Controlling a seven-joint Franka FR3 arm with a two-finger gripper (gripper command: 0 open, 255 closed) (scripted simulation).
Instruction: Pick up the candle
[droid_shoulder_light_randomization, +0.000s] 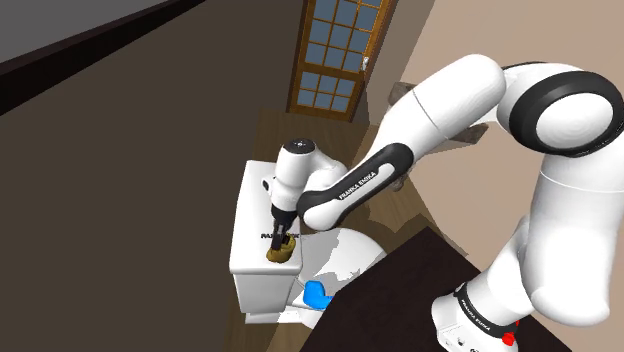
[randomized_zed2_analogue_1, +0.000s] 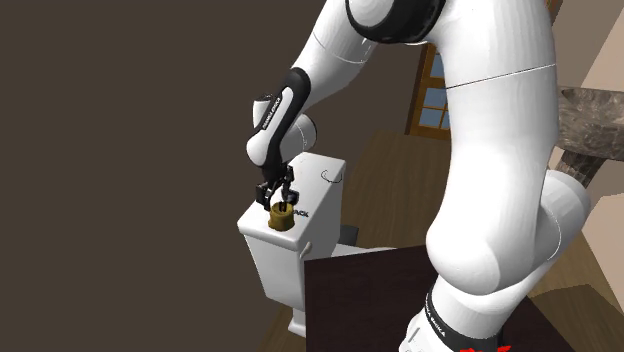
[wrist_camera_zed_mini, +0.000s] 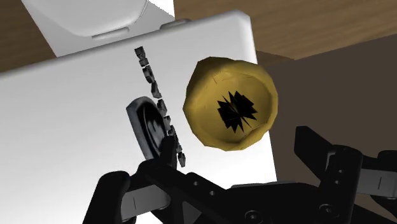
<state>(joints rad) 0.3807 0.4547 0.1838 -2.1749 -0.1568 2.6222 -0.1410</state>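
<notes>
Arm: we see the white Franka arm with dark joints reaching from its dark box stand down over the toilet.
Toilet: the white boxy toilet tank stands against a dark brown wall, and its flat lid carries the candle.
Hand: the all-black two-finger gripper hangs just above the candle. We see its fingers spread apart, one on either side, clasping nothing.
Candle: the squat, mustard-yellow round candle with a black centre sits upright at one end of the lid, close to its corner.

The wall looks dark and dim. The white arm and tank look bright. The candle has a jagged black blotch on top.
</notes>
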